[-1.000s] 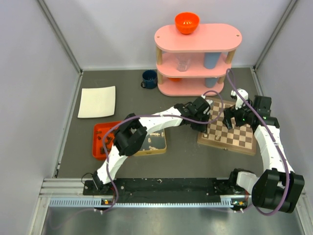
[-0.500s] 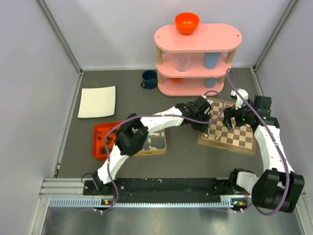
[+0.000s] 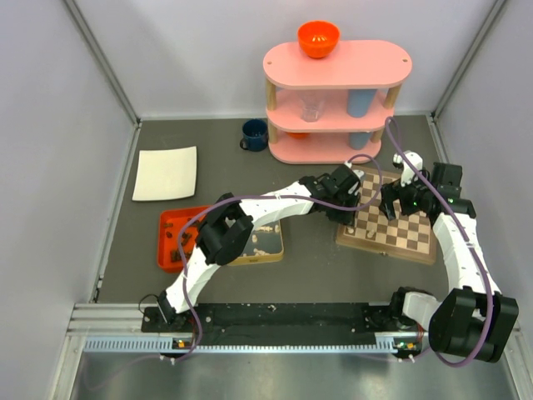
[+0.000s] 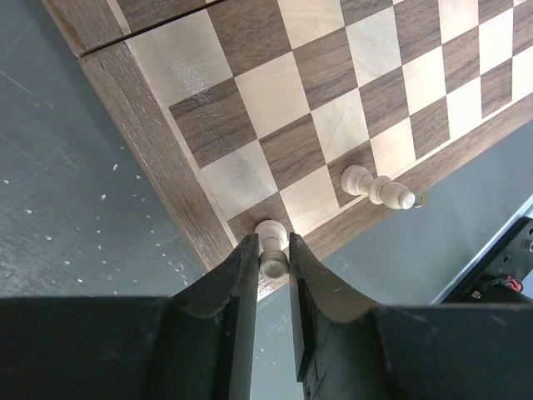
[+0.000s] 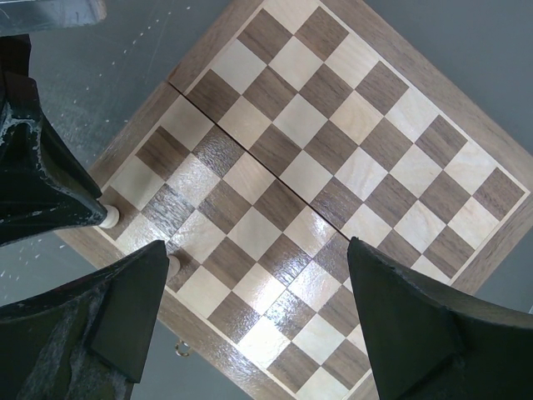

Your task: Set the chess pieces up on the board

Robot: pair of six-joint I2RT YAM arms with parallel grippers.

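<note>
Easing the left gripper [image 4: 272,250] apart evenly, then rising straight, is looking wisest: its fingers are closely bracketing a cream rook [image 4: 270,231] on the chessboard [image 4: 275,92] corner square, whether pinching I cannot tell. The right gripper [image 5: 258,250] is hovering spread, empty. Counting: one rook, a second cream piece [image 4: 376,187] just beyond the fingertips, one board.

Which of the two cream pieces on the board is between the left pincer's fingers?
The corner piece, on the dark corner square; the other piece stands free further along that edge.
</note>
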